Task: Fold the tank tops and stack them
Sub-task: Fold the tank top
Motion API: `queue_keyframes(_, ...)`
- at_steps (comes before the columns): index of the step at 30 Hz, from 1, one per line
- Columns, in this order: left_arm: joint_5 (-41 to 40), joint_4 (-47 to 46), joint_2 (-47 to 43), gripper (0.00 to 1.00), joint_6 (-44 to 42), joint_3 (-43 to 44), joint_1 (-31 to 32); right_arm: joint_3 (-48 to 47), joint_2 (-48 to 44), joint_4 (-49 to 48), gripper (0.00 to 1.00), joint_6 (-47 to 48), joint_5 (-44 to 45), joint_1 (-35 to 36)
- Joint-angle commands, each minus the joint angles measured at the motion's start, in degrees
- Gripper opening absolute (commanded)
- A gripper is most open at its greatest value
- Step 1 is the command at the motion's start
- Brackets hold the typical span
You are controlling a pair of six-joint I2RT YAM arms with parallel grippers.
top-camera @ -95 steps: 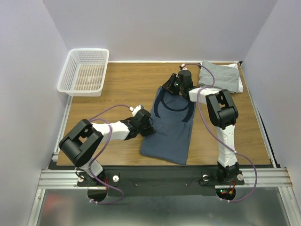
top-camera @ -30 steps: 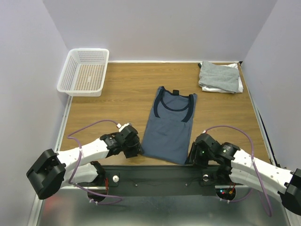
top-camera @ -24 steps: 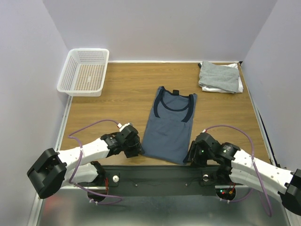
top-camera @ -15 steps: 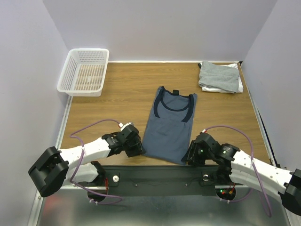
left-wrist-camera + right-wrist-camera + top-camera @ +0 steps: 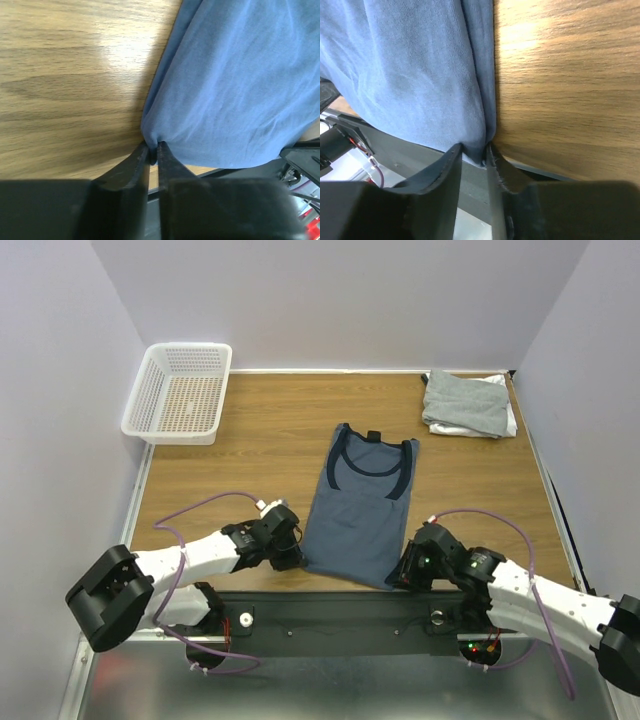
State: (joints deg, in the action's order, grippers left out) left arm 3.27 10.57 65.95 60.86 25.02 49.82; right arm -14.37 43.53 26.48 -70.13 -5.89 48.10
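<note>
Where left hand (image 5: 154, 147) grips tank top (image 5: 235, 85), hem vanishes.

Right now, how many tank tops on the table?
3. The navy top lies flat in the middle; the grey top is folded in the far right corner, on the white top. That stack could hide more.
</note>
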Motion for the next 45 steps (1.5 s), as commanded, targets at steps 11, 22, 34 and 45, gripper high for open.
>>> queue_keyframes(11, -4.6, 1.4, -5.4, 0.0, -2.2, 1.8, 1.1, -7.7, 4.5, -0.1, 0.03, 8.1, 5.1, 0.6)
queue_keyframes(22, -9.6, 12.5, -16.2, 0.0, 2.5, 2.7, 1.3, -17.3, 11.5, -1.7, 0.0, 11.3, 8.4, 14.0)
queue_keyframes(34, -22.0, 30.4, -27.7, 0.0, 9.1, 9.1, 1.3, -33.3, 28.1, -2.9, 0.0, 15.5, 14.2, 31.3)
queue_keyframes(45, -30.9, 22.3, -18.1, 0.0, -1.7, 23.0, -4.1, -42.5, 32.8, -2.9, 0.0, 20.2, 15.2, 31.2)
